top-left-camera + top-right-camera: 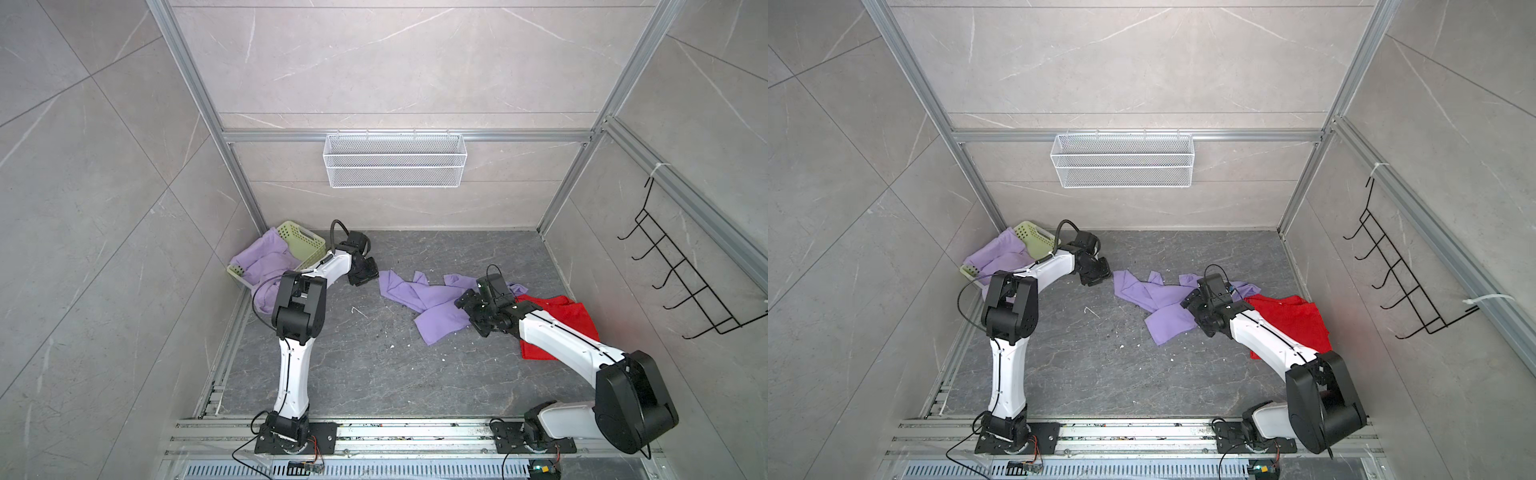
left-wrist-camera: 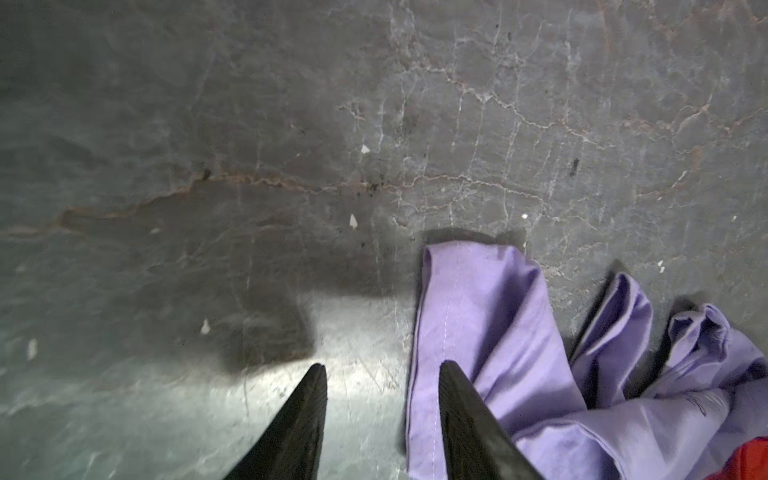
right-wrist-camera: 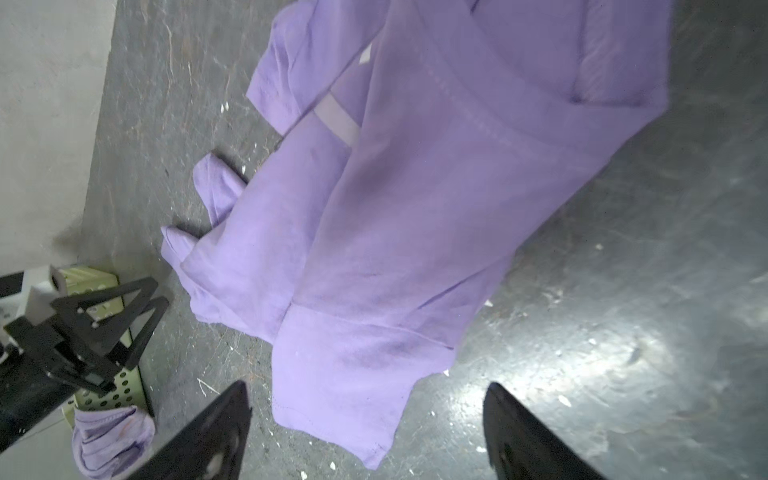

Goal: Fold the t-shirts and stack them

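While both arms reach over the dark stone table [image 1: 374,374], a crumpled lilac t-shirt [image 1: 419,301] sprawls just right of centre in both top views. The left gripper [image 1: 369,272] sits beside its nine-o'clock tip and the right gripper [image 1: 467,309] at its three-o'clock side. More lilac t-shirts [image 1: 266,266] spill from a pale green basket [image 1: 305,243] at the table's ten o'clock. A red cloth [image 1: 557,320] lies at three o'clock, touching the shirt.

In the left wrist view, the left gripper's jaws stand moderately apart and empty, one fingertip [image 2: 451,374] over the shirt's stitched hem, the other over bare table.

In the right wrist view, the right gripper's jaws gape wide and empty, straddling a corner of the shirt.

The risk: closing here may pinch several bunched layers, or catch the red cloth, so the shirt would lift twisted rather than spread.
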You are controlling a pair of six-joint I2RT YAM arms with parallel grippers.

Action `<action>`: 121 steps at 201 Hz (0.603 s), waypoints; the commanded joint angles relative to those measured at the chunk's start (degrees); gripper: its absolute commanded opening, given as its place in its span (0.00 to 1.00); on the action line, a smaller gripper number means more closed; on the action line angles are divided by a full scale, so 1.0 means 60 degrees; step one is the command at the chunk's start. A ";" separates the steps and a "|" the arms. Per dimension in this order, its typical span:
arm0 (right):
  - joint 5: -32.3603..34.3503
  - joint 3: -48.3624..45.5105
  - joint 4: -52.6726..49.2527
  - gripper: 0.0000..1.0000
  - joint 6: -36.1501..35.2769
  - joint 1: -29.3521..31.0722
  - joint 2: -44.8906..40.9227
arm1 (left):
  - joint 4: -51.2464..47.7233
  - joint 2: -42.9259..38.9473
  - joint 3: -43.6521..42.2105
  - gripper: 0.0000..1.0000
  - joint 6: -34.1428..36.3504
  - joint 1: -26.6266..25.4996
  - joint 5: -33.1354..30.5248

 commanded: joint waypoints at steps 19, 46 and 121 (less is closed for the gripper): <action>-0.0118 -0.0745 0.0579 0.87 0.0921 0.0531 0.0320 | 0.0061 0.0697 0.0898 0.47 -0.0028 -0.0063 0.0351; -0.0070 -0.1170 0.0770 0.87 0.1258 0.0865 0.0404 | -0.0179 0.1355 0.1421 0.47 0.0042 -0.0203 0.0440; -0.0229 -0.1142 0.2001 0.75 0.1628 0.1687 0.1782 | -0.0734 0.1882 0.1960 0.08 0.0076 -0.0588 0.0295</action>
